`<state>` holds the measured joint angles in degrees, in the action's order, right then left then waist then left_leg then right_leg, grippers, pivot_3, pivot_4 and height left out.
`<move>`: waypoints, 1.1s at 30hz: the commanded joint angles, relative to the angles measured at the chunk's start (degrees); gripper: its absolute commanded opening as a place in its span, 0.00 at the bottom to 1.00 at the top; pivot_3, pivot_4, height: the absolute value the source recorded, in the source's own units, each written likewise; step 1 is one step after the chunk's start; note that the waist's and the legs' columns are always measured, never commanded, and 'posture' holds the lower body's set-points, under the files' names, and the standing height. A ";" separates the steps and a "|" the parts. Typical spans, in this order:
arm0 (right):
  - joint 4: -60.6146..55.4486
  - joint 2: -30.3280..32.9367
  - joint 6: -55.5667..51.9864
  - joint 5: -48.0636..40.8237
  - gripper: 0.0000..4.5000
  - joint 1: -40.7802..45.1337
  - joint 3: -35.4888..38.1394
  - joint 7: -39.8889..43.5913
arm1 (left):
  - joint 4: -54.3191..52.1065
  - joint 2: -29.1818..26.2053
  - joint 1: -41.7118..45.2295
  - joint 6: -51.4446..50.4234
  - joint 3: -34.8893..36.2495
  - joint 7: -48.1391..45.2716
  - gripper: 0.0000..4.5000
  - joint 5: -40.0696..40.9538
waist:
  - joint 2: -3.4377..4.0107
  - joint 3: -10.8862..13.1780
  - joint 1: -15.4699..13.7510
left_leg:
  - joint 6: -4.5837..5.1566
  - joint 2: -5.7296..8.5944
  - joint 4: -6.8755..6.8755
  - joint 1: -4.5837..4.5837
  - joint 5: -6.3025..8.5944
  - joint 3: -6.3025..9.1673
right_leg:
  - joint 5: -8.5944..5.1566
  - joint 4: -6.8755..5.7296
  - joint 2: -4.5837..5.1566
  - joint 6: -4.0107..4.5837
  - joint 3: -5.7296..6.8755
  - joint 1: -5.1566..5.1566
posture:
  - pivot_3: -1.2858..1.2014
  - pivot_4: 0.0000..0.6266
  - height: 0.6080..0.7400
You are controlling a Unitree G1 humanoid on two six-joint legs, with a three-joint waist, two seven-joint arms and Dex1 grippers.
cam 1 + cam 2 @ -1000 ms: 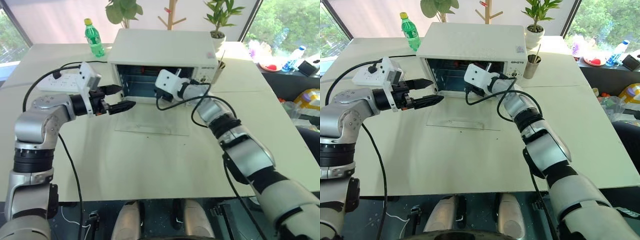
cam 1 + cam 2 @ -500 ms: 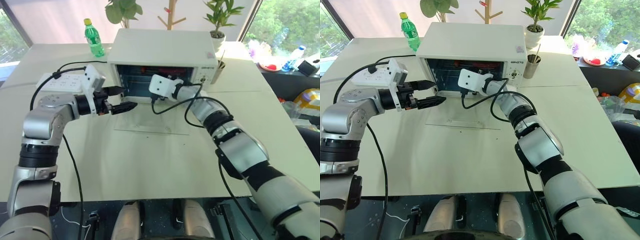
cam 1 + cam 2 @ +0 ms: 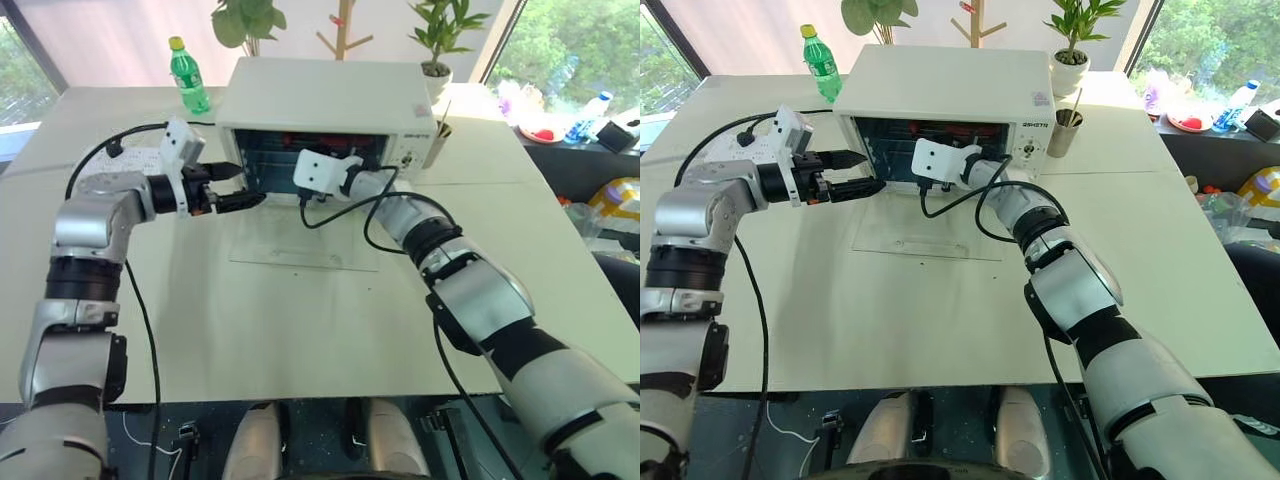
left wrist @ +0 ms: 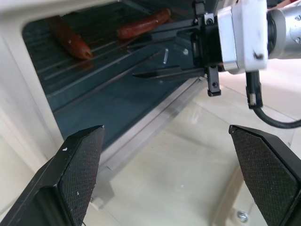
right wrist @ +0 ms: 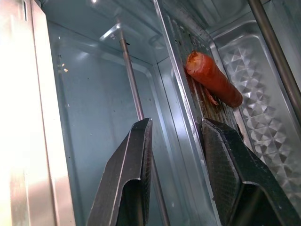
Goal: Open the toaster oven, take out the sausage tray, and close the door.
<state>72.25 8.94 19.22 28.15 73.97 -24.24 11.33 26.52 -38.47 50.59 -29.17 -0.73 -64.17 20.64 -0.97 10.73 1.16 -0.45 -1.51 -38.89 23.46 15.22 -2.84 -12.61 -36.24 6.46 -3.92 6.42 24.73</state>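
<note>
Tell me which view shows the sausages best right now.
Left wrist view: both sausages lie in plain sight on the sausage tray inside the toaster oven. The right wrist view shows one close up; the eye views show just red streaks inside.

Cream table (image 3: 300,320), toaster oven (image 3: 330,105), green bottle (image 3: 188,78)

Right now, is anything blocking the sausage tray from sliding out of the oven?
Nothing visible does: the door lies flat open, and only the right hand reaches into the toaster oven at the sausage tray.
</note>
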 commanded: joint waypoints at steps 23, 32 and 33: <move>2.74 -0.69 -2.01 3.76 0.02 4.47 -0.36 -5.10 | 8.96 1.39 6.43 6.44 0.67 -3.44 1.00 -4.89 | 0.00 0.00 0.35 | 0.01 -0.02 0.03 0.01 0.01 0.00 | 0.00 -0.08 -0.02 0.00 -0.01 0.03 | 0.52 0.24 0.82; -0.39 -0.07 0.24 3.55 0.02 2.75 -0.57 -4.40 | 12.24 1.78 8.73 7.53 0.66 -3.82 1.00 -5.47 | 0.00 0.00 0.46 | 0.01 -0.02 0.04 0.01 0.01 0.00 | 0.00 -0.08 -0.02 0.00 -0.01 0.03 | 0.52 0.24 0.82; -1.15 0.11 0.59 3.39 0.02 2.29 -0.51 -4.14 | 12.56 1.80 8.97 7.66 0.66 -3.89 1.00 -5.55 | 0.00 0.00 0.46 | 0.01 -0.02 0.04 0.01 0.01 0.00 | 0.00 -0.08 -0.02 0.00 -0.01 0.03 | 0.52 0.24 0.82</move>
<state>74.30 9.10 17.90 32.96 76.26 -25.98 7.21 39.26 -36.22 57.14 -22.95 -1.27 -68.11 15.33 -0.97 10.73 1.62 -0.44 -1.53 -38.85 23.47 15.22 -2.84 -12.61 -36.32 6.43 -3.93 6.42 24.76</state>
